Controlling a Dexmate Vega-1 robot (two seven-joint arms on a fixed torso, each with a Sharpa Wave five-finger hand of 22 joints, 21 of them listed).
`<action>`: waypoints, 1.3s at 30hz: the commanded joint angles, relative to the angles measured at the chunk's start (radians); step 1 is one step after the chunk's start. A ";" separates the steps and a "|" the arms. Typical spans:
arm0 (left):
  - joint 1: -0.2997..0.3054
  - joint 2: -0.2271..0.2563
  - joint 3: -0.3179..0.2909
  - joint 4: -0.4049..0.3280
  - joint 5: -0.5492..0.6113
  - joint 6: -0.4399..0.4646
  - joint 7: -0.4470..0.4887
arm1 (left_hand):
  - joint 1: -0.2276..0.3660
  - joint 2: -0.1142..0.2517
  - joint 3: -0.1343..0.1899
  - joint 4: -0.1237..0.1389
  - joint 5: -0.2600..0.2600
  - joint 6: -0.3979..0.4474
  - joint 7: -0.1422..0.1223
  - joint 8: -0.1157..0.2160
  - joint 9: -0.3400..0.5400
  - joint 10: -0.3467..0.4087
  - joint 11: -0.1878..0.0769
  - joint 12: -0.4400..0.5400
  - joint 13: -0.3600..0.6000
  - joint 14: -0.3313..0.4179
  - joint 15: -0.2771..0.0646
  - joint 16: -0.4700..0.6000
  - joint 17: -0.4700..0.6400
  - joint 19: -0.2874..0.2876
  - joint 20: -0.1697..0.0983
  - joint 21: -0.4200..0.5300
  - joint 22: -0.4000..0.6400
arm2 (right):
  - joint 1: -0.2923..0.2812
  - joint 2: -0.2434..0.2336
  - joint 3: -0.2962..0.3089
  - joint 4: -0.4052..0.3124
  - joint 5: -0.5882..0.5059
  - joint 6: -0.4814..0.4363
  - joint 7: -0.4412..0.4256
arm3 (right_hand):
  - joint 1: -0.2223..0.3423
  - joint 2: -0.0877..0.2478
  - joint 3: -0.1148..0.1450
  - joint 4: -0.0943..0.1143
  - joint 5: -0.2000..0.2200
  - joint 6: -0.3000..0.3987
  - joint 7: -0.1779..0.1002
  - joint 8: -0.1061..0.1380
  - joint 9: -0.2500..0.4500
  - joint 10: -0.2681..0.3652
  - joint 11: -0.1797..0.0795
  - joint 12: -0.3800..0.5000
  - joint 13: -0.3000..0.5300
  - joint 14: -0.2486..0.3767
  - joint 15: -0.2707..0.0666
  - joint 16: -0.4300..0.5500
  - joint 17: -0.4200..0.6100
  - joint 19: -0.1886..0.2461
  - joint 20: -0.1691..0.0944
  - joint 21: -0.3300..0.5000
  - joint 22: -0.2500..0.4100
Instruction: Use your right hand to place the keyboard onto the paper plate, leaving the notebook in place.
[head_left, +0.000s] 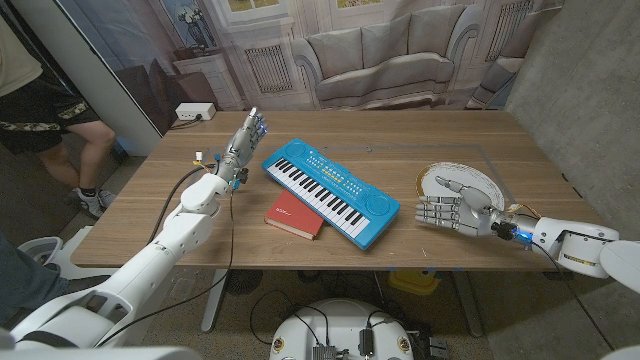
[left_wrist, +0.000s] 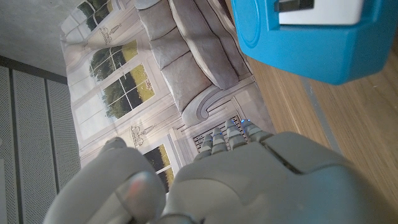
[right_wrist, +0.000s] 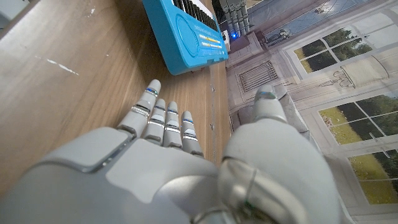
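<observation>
A blue toy keyboard (head_left: 331, 190) lies slanted across the middle of the table, its near-right end pointing toward my right hand. A red notebook (head_left: 295, 216) lies against its near-left side, partly tucked under it. The white paper plate (head_left: 462, 184) sits at the right, just behind my right hand (head_left: 450, 213). That hand stands on edge, fingers spread toward the keyboard and holding nothing, a short gap from the keyboard's end (right_wrist: 189, 37). My left hand (head_left: 241, 140) is raised at the back left, fingers pointing level toward the table's back, holding nothing. A corner of the keyboard (left_wrist: 311, 43) shows past it.
A white power box (head_left: 194, 112) sits at the back-left table corner. A person's legs (head_left: 85, 150) stand beyond the left edge. Bare wood (head_left: 420, 135) lies behind the keyboard, and the near edge runs close in front of the notebook.
</observation>
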 joint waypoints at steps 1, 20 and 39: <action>-0.002 -0.006 0.003 0.011 -0.003 0.001 -0.004 | 0.005 0.006 -0.008 0.003 -0.005 -0.003 -0.002 0.006 0.006 -0.006 0.001 0.001 0.004 -0.004 0.006 0.005 0.003 -0.005 -0.010 0.000 0.002 | 0.038 -0.028 -0.016 0.014 0.036 -0.061 -0.004 | 0.003 -0.007 -0.004 0.010 0.003 0.010 0.067 0.002 0.003 0.020 -0.003 0.007 0.004 0.025 0.001 0.011 0.002 0.021 -0.002 0.003 0.005; 0.009 -0.007 -0.002 0.007 -0.006 -0.008 0.002 | 0.007 0.008 -0.012 0.003 -0.006 -0.003 -0.004 0.006 0.006 -0.008 -0.002 0.000 0.004 -0.006 0.005 0.005 0.003 -0.006 -0.008 0.000 0.003 | 0.089 -0.069 -0.046 0.044 0.075 -0.132 0.010 | 0.005 -0.001 -0.009 0.023 0.000 0.028 0.068 0.006 0.005 0.045 0.004 0.014 0.006 0.058 0.010 0.016 0.004 0.060 0.001 0.008 0.007; 0.018 -0.002 -0.003 -0.005 -0.008 0.000 0.008 | 0.008 0.010 -0.016 0.003 -0.007 -0.002 -0.003 0.007 0.006 -0.009 0.000 0.000 0.004 -0.006 0.005 0.005 0.003 -0.007 -0.007 0.000 0.003 | 0.169 -0.098 -0.127 0.086 0.096 -0.164 0.044 | -0.012 -0.001 -0.017 0.035 -0.004 0.034 0.069 0.006 0.006 0.038 0.007 0.010 0.007 0.056 0.017 0.011 0.006 0.067 0.007 0.005 0.007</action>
